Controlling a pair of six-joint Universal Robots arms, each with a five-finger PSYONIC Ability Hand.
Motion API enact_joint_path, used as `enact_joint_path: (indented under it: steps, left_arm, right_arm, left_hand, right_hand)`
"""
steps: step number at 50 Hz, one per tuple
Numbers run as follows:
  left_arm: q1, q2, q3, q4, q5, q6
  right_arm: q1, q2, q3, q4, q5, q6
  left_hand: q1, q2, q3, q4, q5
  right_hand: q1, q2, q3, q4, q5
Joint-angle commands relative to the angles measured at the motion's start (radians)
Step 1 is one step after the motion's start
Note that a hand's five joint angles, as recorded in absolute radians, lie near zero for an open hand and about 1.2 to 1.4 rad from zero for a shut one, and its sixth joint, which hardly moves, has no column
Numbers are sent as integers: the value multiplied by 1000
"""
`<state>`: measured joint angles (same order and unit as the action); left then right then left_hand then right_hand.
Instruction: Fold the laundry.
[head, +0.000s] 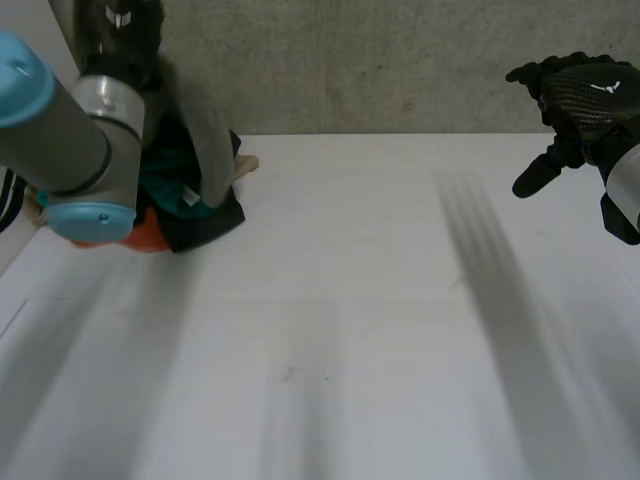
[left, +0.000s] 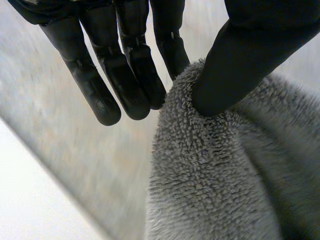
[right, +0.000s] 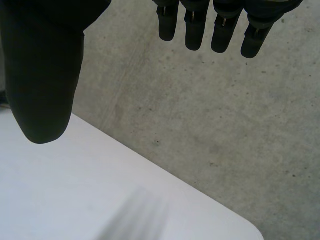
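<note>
A pile of laundry (head: 185, 195) in teal, orange and black lies at the table's far left corner. A grey fluffy towel (left: 225, 175) is being lifted out of it and hangs as a grey band (head: 205, 130) over the pile. My left hand (head: 125, 30) is high above the pile; the left wrist view shows the hand (left: 125, 75) pinching the towel's edge between thumb and fingers. My right hand (head: 580, 95) hovers over the far right of the table, away from the laundry, and is open (right: 45, 75) with nothing in it.
The white table (head: 350, 330) stretches bare from the pile to its right and near edges. A grey concrete floor shows beyond the far edge. My left arm (head: 70, 140) partly covers the pile.
</note>
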<state>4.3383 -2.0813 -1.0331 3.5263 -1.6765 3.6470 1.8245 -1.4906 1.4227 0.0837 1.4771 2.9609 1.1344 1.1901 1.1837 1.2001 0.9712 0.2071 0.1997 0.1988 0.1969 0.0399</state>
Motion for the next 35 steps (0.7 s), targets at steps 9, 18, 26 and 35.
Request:
enact_joint_path:
  steps: [9,18,26,35]
  left_arm:
    - [-341,170,-464,-107,121,-246]
    - [-402,142,-430,-247,54,-147]
    - [-249,309,-470,-227,-46,-151]
    - [-25,327,-579,-165,102,-137]
  right_arm:
    - [-1,0,-16,4,-1,0]
    - [12,78,-19,11,-3,-57]
    - [13,90,-18,25,-66,-163]
    - [125,121,8,263,-153,-207]
  left_hand:
    - [262,206,213,196,250]
    - [-938,-994,-988,-1004,-950]
    - [-947,-1003,-997,-1013,-959]
    - [-900,-956,-950,-966,-912]
  right_hand:
    - [-33,-25,-24,-22,-40]
    - [-33,-25,-24,-22,-40]
    - [-33,-25,-24,-22,-40]
    - [-33,-25,-24,-22,-40]
